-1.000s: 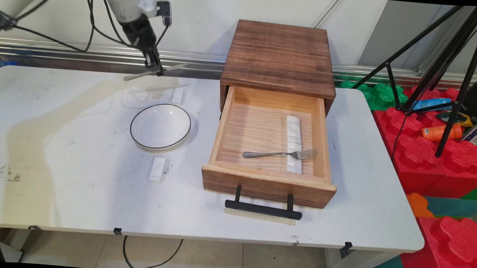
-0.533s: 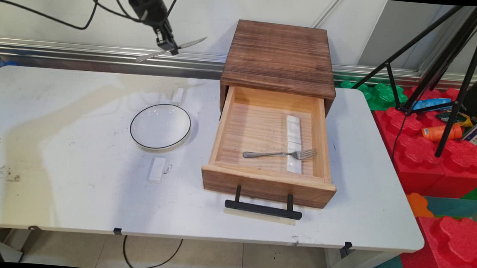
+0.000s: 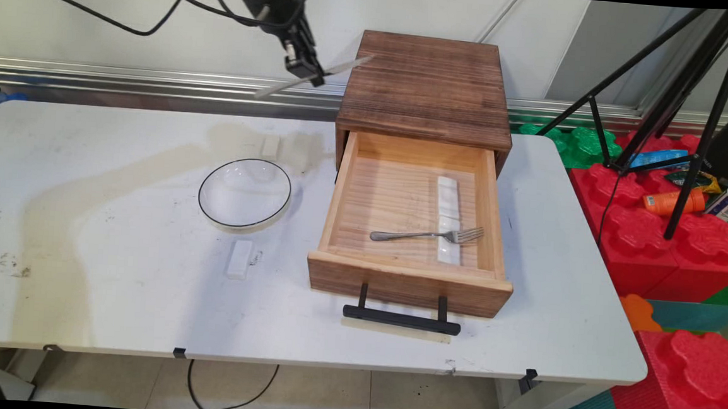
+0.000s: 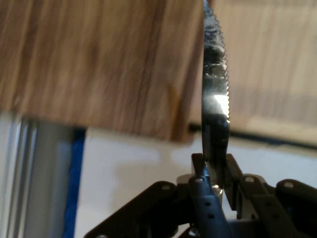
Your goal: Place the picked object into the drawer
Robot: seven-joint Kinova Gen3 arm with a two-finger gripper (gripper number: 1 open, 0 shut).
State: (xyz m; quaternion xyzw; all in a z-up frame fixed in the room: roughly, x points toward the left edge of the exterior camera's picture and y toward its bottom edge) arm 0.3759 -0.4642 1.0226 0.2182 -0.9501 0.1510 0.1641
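High above the table's far edge, gripper [image 3: 304, 74] clamped on a knife [image 3: 315, 77], fingers [image 4: 204, 183] pinching mid-length. Knife's long axis near level, serrated blade tip pointing right-up toward the wooden drawer box [image 3: 427, 88]; the open drawer [image 3: 410, 223] holds a fork [image 3: 426, 235].

The cabinet [image 3: 427, 85] is standing just right of the raised gripper [image 3: 305, 74]; open table [image 3: 115, 246] is lying left, beyond the bowl [image 3: 244, 193].
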